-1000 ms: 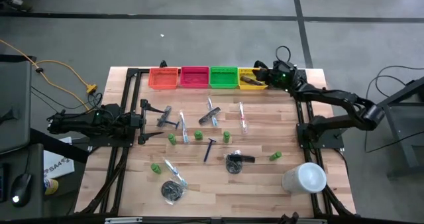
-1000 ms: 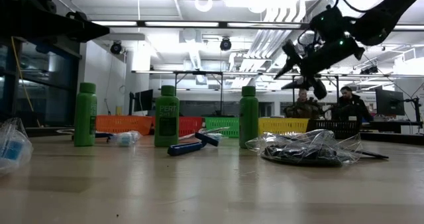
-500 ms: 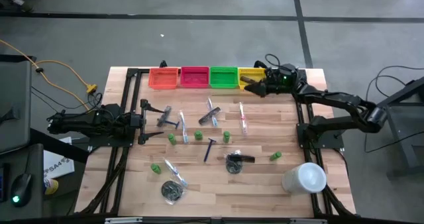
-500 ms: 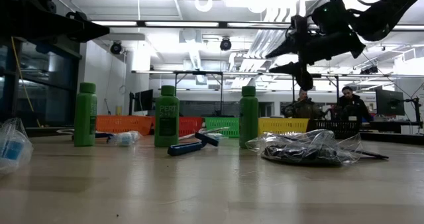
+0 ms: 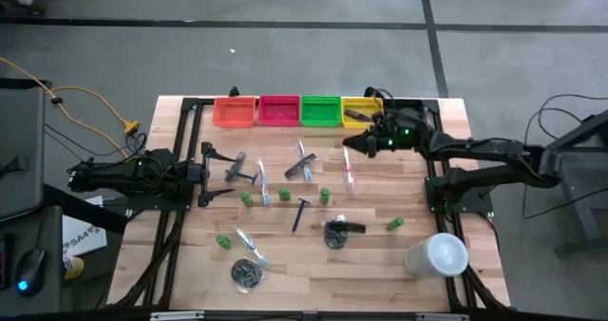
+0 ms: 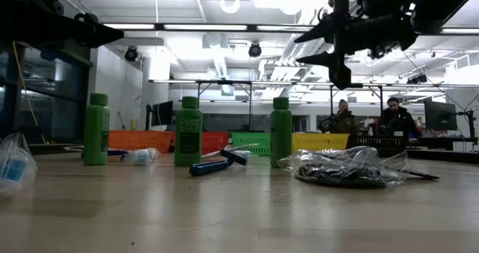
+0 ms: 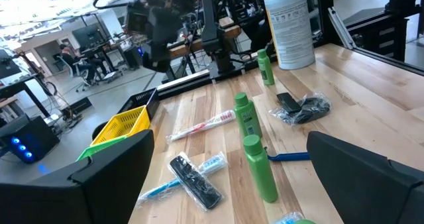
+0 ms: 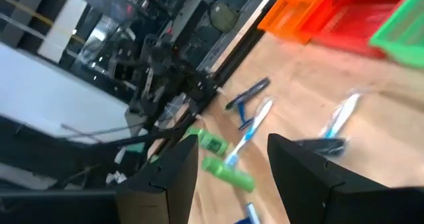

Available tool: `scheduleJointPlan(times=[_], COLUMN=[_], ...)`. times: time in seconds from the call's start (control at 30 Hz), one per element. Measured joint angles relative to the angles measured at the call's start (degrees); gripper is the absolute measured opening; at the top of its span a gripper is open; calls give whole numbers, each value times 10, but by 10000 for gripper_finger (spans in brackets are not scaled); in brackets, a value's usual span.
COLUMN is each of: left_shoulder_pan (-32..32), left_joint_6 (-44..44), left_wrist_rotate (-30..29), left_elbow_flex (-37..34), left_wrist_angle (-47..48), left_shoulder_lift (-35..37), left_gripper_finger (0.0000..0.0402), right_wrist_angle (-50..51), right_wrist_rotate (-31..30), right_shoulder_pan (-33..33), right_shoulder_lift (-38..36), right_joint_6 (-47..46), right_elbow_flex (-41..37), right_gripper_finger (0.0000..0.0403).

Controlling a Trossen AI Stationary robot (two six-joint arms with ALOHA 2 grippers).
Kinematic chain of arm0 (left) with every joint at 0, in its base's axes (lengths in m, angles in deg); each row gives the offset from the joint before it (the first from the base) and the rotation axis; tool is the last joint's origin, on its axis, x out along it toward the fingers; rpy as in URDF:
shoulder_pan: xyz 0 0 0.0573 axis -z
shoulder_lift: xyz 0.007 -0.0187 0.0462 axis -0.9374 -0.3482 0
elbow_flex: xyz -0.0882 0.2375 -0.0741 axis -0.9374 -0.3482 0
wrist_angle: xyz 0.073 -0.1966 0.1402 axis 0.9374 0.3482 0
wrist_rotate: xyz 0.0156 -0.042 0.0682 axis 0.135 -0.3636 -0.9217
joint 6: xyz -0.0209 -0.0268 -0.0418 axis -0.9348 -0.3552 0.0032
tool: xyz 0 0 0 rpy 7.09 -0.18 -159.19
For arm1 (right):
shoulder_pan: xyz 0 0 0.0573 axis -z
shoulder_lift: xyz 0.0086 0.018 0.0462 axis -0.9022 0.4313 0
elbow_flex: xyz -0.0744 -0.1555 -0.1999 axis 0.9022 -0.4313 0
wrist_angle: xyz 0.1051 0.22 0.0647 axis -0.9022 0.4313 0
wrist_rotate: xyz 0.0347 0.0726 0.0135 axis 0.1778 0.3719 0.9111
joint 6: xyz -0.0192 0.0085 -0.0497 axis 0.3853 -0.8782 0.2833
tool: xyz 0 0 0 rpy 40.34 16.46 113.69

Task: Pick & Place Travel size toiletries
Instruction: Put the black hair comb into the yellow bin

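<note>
We see the right gripper [image 5: 350,146] in the air near the yellow mesh bin [image 5: 359,110], above a clear-wrapped toothbrush [image 5: 349,169]; its fingers stand apart w/ nothing between. The left gripper [image 5: 211,173] waits at the table's left side, fingers wide open. Stubby green bottles [image 5: 325,196], a slim blue razor [image 5: 300,213] and a crinkly dark bundle [image 5: 334,234] lie spread on the wood table [image 5: 380,264].

Four coloured bins [image 5: 277,111], white cylinder [image 5: 436,254], wooden table [image 5: 380,264]
</note>
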Motion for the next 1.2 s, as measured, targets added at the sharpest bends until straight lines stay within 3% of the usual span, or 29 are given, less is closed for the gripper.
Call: scheduleJointPlan(times=[0.33, 0.6, 0.97, 1.2], left_shoulder_pan=[0, 0, 0, 0], left_joint_6=[0, 0, 0, 0], left_wrist_rotate=[0, 0, 0, 0], left_elbow_flex=[0, 0, 0, 0], left_wrist_angle=[0, 0, 0, 0], left_shoulder_lift=[0, 0, 0, 0], left_gripper_finger=[397, 397, 397, 397], right_wrist_angle=[63, 191, 293, 243], right_wrist_rotate=[-23, -7, -48, 11], right_shoulder_pan=[-133, -210, -321, -318], right_shoulder_lift=[0, 0, 32, 113], right_joint_6=[-18, -26, 154, 222], right_elbow_flex=[0, 0, 0, 0], right_gripper_finger=[176, 176, 176, 176])
